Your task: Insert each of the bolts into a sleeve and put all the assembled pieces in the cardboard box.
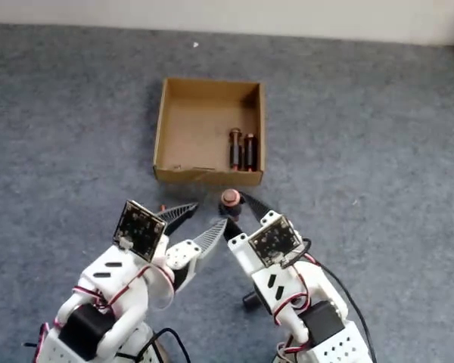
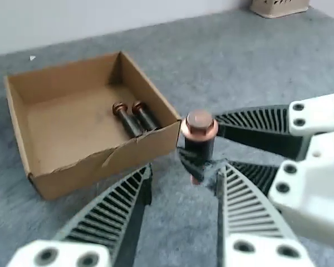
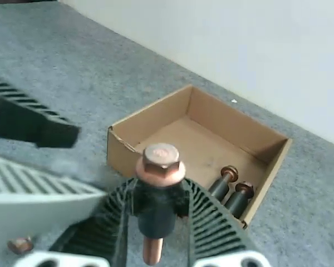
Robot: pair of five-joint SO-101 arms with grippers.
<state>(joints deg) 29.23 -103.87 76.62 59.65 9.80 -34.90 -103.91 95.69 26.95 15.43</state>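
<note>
While the left gripper (image 1: 206, 215) gapes wide, the right gripper (image 3: 157, 190) clamps a copper-headed, black-sleeved bolt (image 3: 161, 161).

Two assemblies (image 1: 242, 150) in box (image 1: 209, 176), bolt (image 1: 230, 199) before it

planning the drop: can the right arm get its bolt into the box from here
Probably yes: the right gripper holds the bolt just before the open-topped box, and the left gripper sits aside.
</note>
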